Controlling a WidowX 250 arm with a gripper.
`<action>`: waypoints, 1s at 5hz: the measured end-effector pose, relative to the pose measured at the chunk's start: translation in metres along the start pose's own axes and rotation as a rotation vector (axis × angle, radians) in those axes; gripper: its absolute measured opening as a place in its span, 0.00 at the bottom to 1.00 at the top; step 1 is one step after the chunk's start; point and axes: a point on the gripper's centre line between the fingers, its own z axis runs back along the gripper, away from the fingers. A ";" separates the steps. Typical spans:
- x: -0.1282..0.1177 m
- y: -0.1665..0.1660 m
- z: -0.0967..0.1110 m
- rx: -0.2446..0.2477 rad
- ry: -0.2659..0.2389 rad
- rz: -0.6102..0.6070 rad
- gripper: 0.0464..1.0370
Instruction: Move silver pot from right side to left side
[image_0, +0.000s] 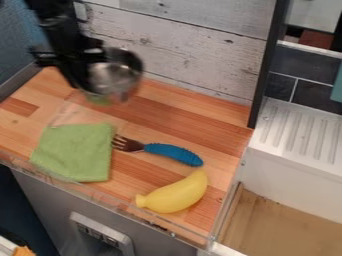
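Camera view: the gripper (88, 81) is closed on the pot (116, 76), held above the left rear of the counter (184, 122). We judge the leftward carry largely done; lowering and release remain.

Silver pot (118, 76) in black hand (87, 82) above wooden counter (167, 112), beyond green cloth (75, 151)

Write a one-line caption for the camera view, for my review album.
Black gripper holds a silver pot over the wooden counter with green cloth, blue-handled fork and yellow banana.
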 end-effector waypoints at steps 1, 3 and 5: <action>0.005 0.031 -0.002 0.047 -0.002 0.046 0.03; 0.003 0.090 -0.026 0.108 0.052 0.139 0.03; 0.006 0.112 -0.050 0.138 0.097 0.181 0.03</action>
